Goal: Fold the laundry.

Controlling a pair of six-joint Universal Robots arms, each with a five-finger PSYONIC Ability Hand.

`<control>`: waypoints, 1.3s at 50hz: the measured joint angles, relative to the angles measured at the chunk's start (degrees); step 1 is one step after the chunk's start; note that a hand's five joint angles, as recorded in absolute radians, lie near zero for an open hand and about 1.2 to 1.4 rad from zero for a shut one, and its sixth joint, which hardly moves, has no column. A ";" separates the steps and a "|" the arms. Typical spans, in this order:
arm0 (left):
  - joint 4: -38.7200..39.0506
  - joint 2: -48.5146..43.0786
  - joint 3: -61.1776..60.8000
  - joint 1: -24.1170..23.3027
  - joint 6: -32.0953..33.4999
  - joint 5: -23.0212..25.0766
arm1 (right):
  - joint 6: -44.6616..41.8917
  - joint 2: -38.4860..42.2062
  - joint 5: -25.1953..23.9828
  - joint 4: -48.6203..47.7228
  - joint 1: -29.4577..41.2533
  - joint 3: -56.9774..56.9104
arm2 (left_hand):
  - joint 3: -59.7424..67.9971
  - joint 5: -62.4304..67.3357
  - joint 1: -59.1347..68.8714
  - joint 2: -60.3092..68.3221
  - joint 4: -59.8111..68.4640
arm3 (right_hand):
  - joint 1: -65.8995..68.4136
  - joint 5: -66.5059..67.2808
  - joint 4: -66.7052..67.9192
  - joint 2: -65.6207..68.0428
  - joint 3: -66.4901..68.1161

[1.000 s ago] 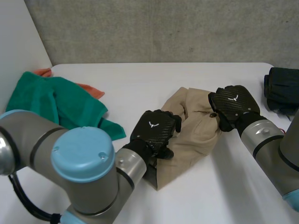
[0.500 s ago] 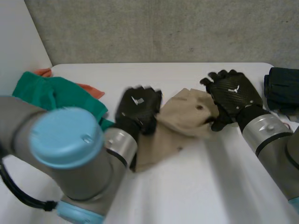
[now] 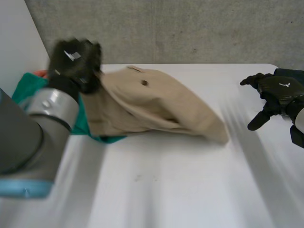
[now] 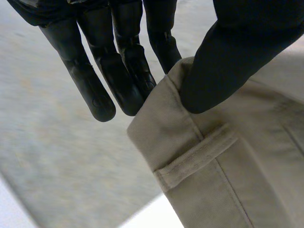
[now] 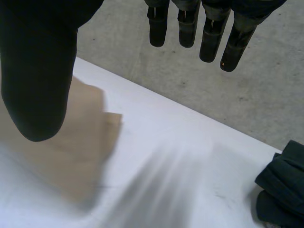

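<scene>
A tan garment point(image 3: 152, 107) with a belt loop and a button stretches from the raised left hand point(image 3: 75, 64) down to the table's middle. My left hand point(image 4: 118, 71) pinches the garment's waistband corner point(image 4: 175, 128) between thumb and fingers, lifted at the far left above the green cloth. The other end of the tan garment point(image 5: 61, 147) trails on the white table. My right hand point(image 3: 275, 92) hovers at the right edge with fingers spread, holding nothing; its fingers point(image 5: 204, 33) point nearly sideways over the table.
A green cloth point(image 3: 33, 92) lies crumpled at the far left with an orange cloth point(image 3: 43, 73) behind it. A dark folded garment point(image 5: 280, 190) sits at the table's right edge, behind the right hand. A grey wall backs the table.
The left hand closed on the tan garment and swept it up and to the far left, stretching it out. The right hand let go and drew back to the right.
</scene>
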 measured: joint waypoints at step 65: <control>-15.55 1.93 -21.37 -9.83 1.88 7.51 | -29.65 0.65 -0.49 17.76 -0.09 0.50 | -26.90 -25.46 -20.93 -27.43 -27.50 | 26.67 29.74 31.42 32.03 32.45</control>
